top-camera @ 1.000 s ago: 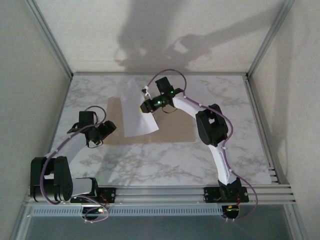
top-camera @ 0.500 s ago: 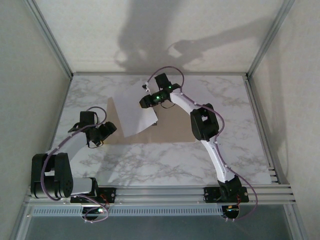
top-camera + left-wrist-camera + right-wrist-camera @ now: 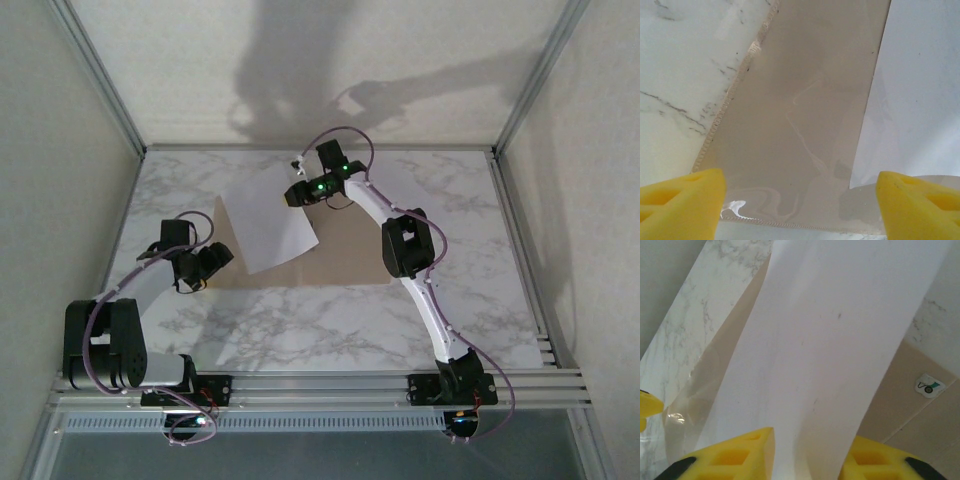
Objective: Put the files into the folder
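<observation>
One file [image 3: 268, 232] part across folder [image 3: 345, 262], not yet tucked in. Its far end sits between right gripper [image 3: 807, 440] jaws, clamping uncertain. The left gripper [image 3: 800, 192] jaws apart at folder's left edge.

- This looks like a robot test lab.
- A left robot arm [image 3: 135, 288] and a right robot arm [image 3: 430, 310] are bolted to metal rails [image 3: 330, 385] at the edge of a marble-look counter [image 3: 300, 322].
- Plain pale walls [image 3: 180, 70] and metal posts [image 3: 99, 78] box it in.

No readable text; small sticker [image 3: 927, 386] on folder [image 3: 900, 415], teal mark illegible.
</observation>
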